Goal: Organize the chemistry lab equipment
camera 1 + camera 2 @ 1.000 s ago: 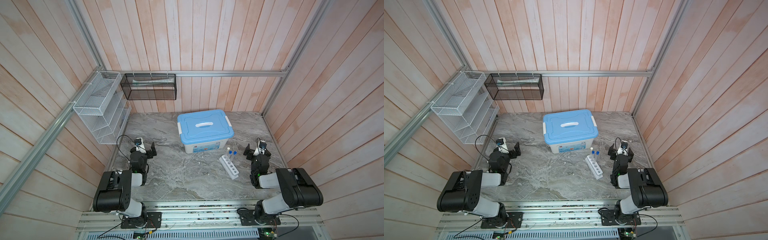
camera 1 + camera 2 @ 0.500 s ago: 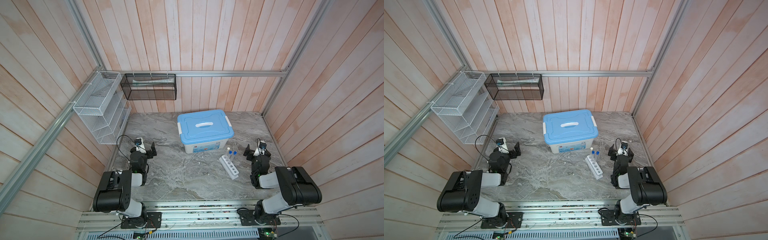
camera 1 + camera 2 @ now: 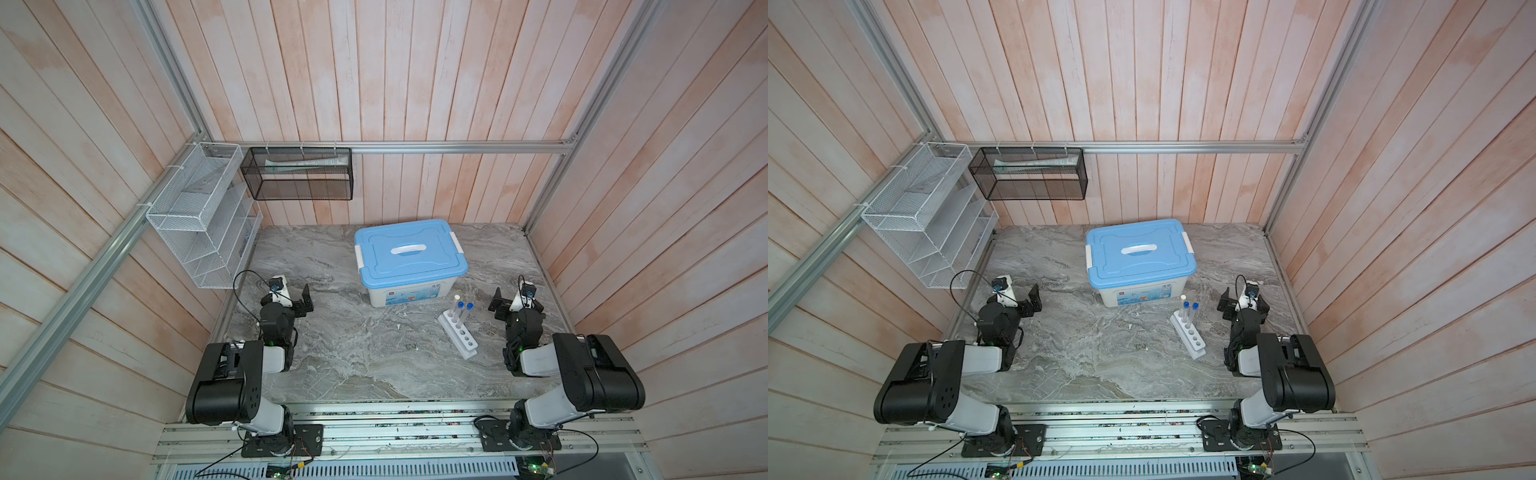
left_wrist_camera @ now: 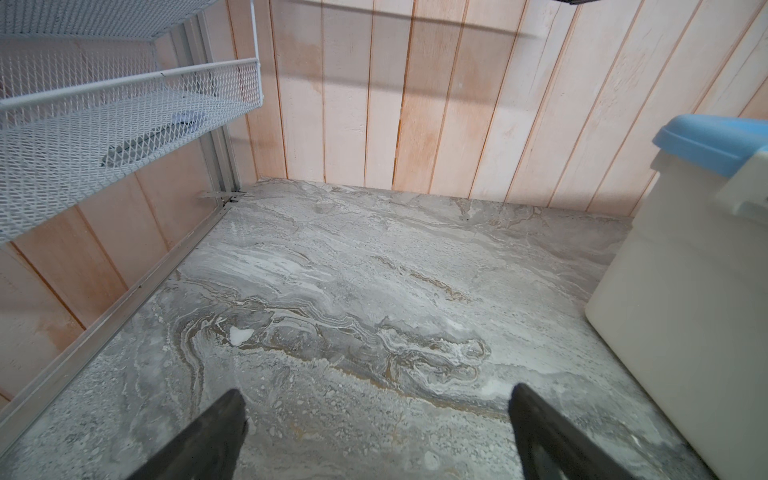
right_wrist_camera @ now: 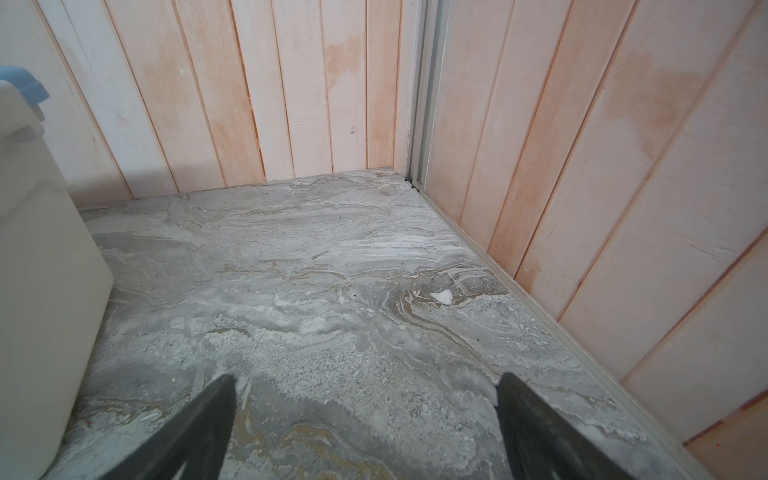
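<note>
**Three tubes racked, both grippers empty**

Three capped tubes stand upright in the box-side holes of the white six-hole rack, just in front of the blue-lidded box; upright, they cannot roll. The left gripper and right gripper sit low at opposite edges of the table, jaws spread wide on nothing, well apart from the rack, which looks like parking. Scissors, pen-like tool and dish are not visible.

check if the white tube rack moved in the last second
No. The rack keeps the same spot and slant just in front of the blue-lidded box.
</note>
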Controlling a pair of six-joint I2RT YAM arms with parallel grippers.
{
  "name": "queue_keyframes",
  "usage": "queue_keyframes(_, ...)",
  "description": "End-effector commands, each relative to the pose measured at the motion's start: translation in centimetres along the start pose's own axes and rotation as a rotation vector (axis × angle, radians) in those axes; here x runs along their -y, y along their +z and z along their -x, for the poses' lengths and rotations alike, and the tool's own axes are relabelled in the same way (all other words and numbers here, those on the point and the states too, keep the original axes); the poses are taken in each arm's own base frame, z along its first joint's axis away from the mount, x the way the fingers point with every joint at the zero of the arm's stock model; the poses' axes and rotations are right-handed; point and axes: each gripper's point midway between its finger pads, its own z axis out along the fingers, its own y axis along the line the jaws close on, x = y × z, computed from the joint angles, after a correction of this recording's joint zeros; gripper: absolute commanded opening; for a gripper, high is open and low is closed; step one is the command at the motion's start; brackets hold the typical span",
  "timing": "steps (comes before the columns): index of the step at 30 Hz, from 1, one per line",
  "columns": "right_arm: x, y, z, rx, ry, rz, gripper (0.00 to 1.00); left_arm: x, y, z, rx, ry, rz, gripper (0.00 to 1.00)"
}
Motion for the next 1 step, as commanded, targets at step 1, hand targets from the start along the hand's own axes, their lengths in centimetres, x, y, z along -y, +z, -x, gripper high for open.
queue_keyframes(1, -0.41, 0.25, 0.52, 0.004, 0.012, 0.024, 0.98, 0.21, 0.02, 0.07, 0.009, 0.017, -0.011, 1.0)
